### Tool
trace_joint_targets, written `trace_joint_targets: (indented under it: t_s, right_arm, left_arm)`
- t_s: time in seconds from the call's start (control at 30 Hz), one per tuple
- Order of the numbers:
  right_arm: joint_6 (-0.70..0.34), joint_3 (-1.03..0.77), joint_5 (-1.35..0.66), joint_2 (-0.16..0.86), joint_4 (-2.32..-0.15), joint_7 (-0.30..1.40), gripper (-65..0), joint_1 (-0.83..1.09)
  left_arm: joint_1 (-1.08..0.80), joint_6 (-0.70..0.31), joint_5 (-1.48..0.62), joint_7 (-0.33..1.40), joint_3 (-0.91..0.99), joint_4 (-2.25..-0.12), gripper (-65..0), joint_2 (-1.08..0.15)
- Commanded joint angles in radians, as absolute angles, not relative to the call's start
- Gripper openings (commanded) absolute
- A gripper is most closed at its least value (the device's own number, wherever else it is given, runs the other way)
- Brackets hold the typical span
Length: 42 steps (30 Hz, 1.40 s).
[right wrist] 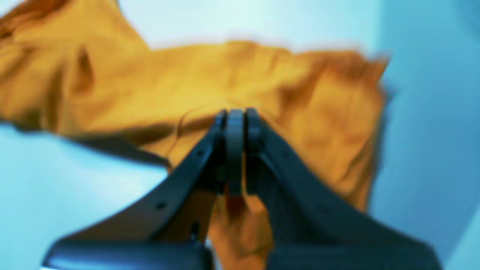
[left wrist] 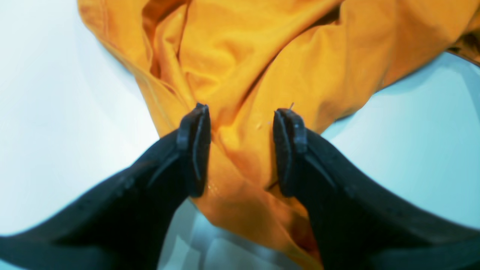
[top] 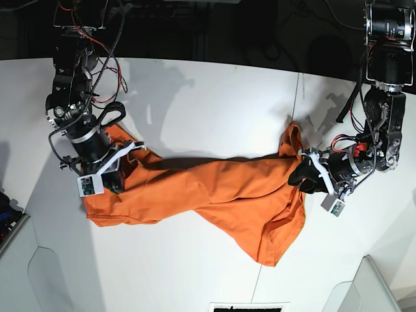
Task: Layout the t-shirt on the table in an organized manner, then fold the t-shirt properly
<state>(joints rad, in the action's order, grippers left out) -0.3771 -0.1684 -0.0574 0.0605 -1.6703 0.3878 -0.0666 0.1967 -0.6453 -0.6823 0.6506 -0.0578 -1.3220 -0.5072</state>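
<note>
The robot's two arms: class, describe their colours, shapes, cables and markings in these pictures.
Both arms are black metal with silver joints. The right arm carries loose red and black wires, the left a short red wire near its wrist. Each claw, right claw and left claw, has dark curved fingers with flat pads, white brackets, and a small white tag with printed squares.

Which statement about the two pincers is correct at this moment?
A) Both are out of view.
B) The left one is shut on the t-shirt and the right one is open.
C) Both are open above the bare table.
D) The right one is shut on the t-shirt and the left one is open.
D: the right pincer is pinched on the t-shirt, while the left pincer stands apart over it.
</note>
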Motion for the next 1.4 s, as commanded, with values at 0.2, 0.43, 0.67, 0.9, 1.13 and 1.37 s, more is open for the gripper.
trace_joint_targets:
  t_s: [0.2, 0.43, 0.67, 0.9, 1.13, 1.37]
  right_arm:
    - [-0.397, -0.17, -0.051, 0.064, -1.636, 0.316, -65.0, -0.301]
    - [-0.395, -0.17, 0.084, 0.067, -1.174, 0.138, -65.0, -0.635]
    - [-0.364, -0.17, 0.031, 0.067, -0.929, 0.194, -21.6, -0.758]
    - [-0.368, -0.17, -0.101, 0.069, -1.286, 0.418, -21.8, -0.531]
    - [-0.37, -0.171, -0.131, 0.081, -1.651, 0.479, -21.8, -0.179]
    - [-0.328, -0.193, -0.105, 0.099, -1.668, 0.446, -21.8, -0.019]
  left_arm:
    - [0.185, -0.656, -0.698, 0.633, -0.05, -1.339, -35.3, -0.522]
    - [0.176, -0.656, -0.696, 0.634, -0.05, -1.339, -35.3, -0.522]
    - [0.174, -0.656, -0.687, 0.633, -0.05, -1.339, -35.3, -0.521]
    - [0.174, -0.683, -0.701, 0.644, -0.05, -1.34, -35.3, -0.525]
    - [0.174, -0.698, -0.897, 0.76, -0.05, -1.432, -35.3, -0.566]
    - [0.126, -0.698, -1.007, 0.837, -0.05, -1.535, -35.3, -0.562]
